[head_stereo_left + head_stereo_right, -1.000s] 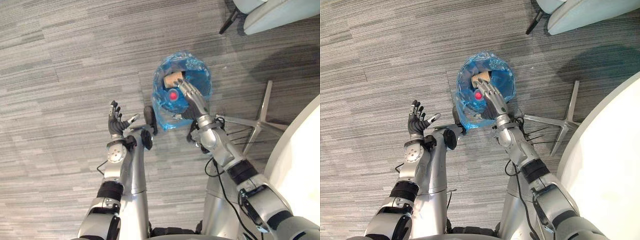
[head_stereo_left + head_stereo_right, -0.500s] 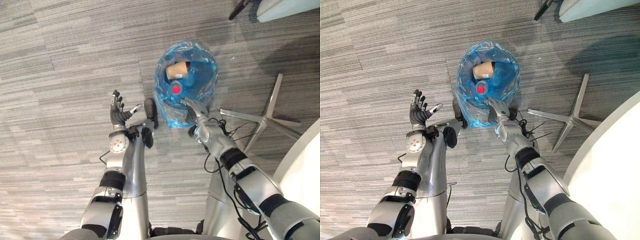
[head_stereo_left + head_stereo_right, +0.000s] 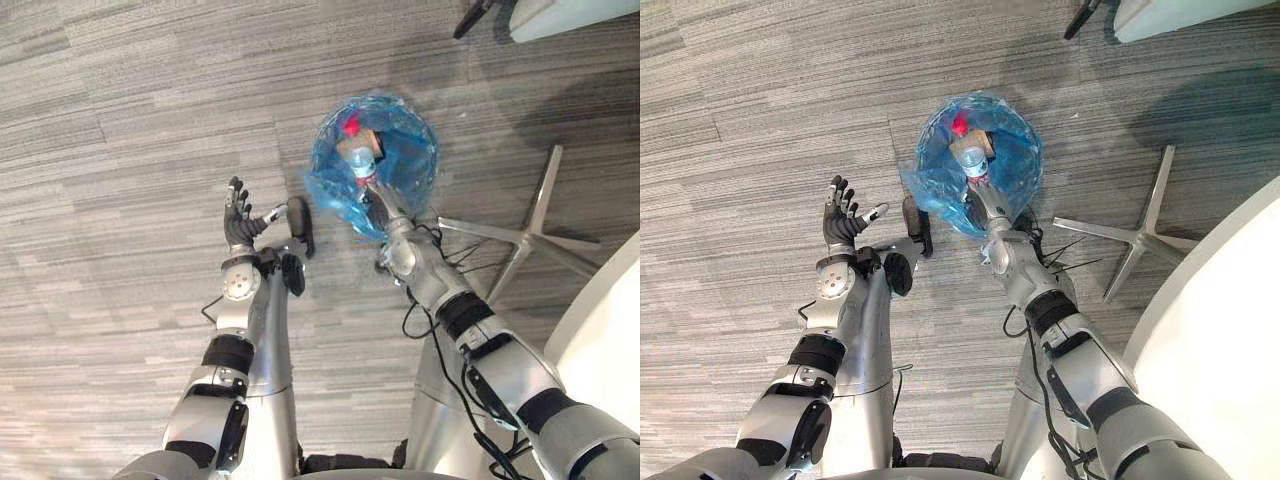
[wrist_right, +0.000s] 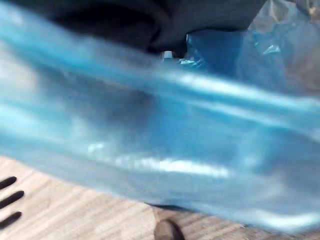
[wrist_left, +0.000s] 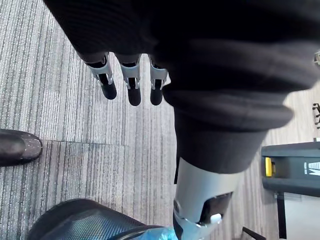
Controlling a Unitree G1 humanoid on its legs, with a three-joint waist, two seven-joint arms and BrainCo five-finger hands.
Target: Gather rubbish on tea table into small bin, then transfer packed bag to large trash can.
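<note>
A blue plastic bag lines a small bin on the grey carpet with its mouth towards me. Inside it lie a clear bottle with a red cap and a brown paper cup. My right hand is at the bag's near rim, fingers curled on the plastic. In the right wrist view, the blue film stretches right across the hand. Left of the bag, my left hand is held up with straight fingers and nothing in it.
A silver star-shaped chair base lies on the floor right of the bag. A white round table edge curves in at the lower right. A pale chair stands at the far right. The small bin that holds the bag is dark mesh.
My right hand drew back from inside the bag to its near rim and curled shut on the plastic. The bag shifted, and the bottle and cup tipped inside. The left hand stays open.
</note>
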